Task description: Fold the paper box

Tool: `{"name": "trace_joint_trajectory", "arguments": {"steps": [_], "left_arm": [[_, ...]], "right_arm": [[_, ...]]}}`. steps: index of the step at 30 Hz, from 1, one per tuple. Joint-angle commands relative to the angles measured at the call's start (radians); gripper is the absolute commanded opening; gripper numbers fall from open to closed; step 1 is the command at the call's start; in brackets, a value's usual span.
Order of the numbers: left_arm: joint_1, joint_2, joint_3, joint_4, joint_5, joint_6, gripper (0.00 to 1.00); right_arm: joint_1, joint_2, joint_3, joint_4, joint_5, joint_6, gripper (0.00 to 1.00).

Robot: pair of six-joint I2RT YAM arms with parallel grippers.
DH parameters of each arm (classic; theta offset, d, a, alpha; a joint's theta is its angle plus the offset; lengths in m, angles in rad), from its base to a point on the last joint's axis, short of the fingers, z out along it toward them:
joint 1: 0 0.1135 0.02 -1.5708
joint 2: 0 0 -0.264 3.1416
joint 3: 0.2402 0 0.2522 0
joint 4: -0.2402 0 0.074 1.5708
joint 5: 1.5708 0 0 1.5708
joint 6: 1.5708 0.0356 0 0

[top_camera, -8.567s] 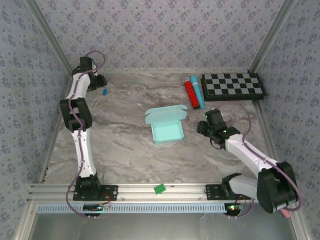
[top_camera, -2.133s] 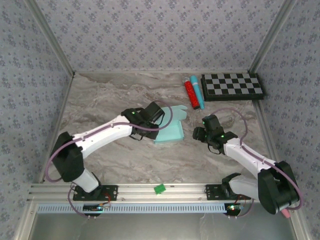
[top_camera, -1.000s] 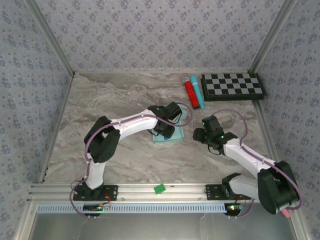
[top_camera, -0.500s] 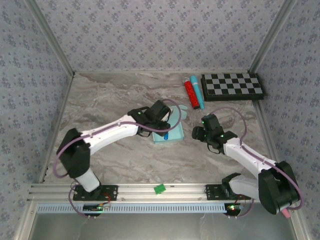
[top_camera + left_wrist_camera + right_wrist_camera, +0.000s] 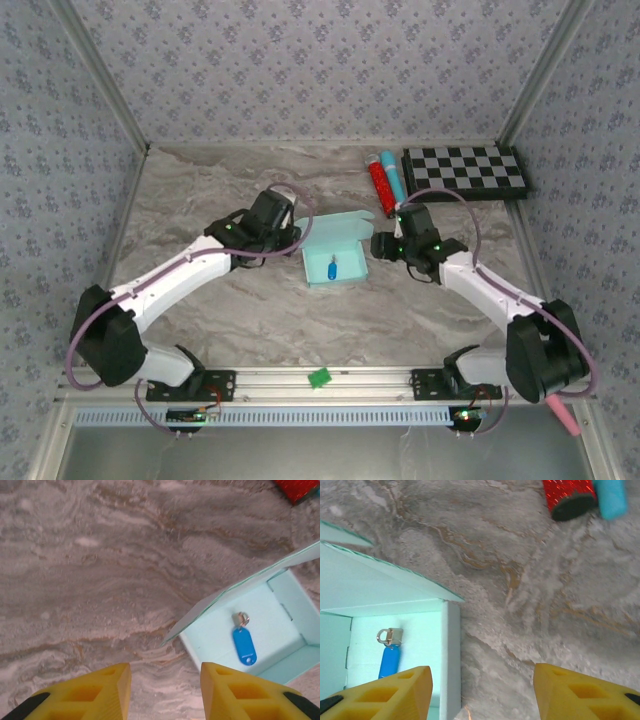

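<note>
At the near edge, a small green piece [image 5: 320, 377] sits on the metal rail [image 5: 380, 378] between the two arm bases. Farther in, the paper box [image 5: 347, 263] rests in the middle of the marbled surface [image 5: 230, 195]. It is open at the top, with its lid flap standing up along the far side. A blue key tag [image 5: 331, 268] with a metal ring lies flat on the box floor. The left gripper [image 5: 165, 682] hangs just beside the box's left far corner, its yellow fingers moderately apart with nothing between them. The right gripper [image 5: 482, 685] is close to the box's right wall, spread wide and holding nothing. At the back right, a red tube [image 5: 379, 188] and a blue tube [image 5: 394, 184] lie side by side, next to a checkered board [image 5: 465, 172].
</note>
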Motion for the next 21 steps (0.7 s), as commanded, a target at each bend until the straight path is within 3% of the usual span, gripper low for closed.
{"name": "trace_joint_trajectory", "arguments": {"steps": [1,4,7,11,16,21], "left_arm": [[0.051,-0.042,-0.056,0.065,0.140,-0.003,0.43],[0.088,-0.049,-0.097,0.107,0.233,0.035,0.45],[0.116,-0.051,-0.141,0.171,0.291,0.079,0.53],[0.148,-0.035,-0.191,0.280,0.362,0.164,0.55],[0.151,-0.019,-0.230,0.401,0.357,0.270,0.55],[0.167,0.019,-0.226,0.453,0.359,0.338,0.54]], "right_arm": [[-0.023,0.035,0.056,0.014,-0.086,-0.114,0.57],[-0.048,0.045,0.058,0.052,-0.129,-0.155,0.57],[-0.092,0.060,0.054,0.109,-0.217,-0.209,0.58],[-0.124,0.098,0.068,0.143,-0.328,-0.303,0.59],[-0.128,0.129,0.053,0.218,-0.399,-0.430,0.59],[-0.138,0.163,0.062,0.255,-0.392,-0.450,0.59]]}}
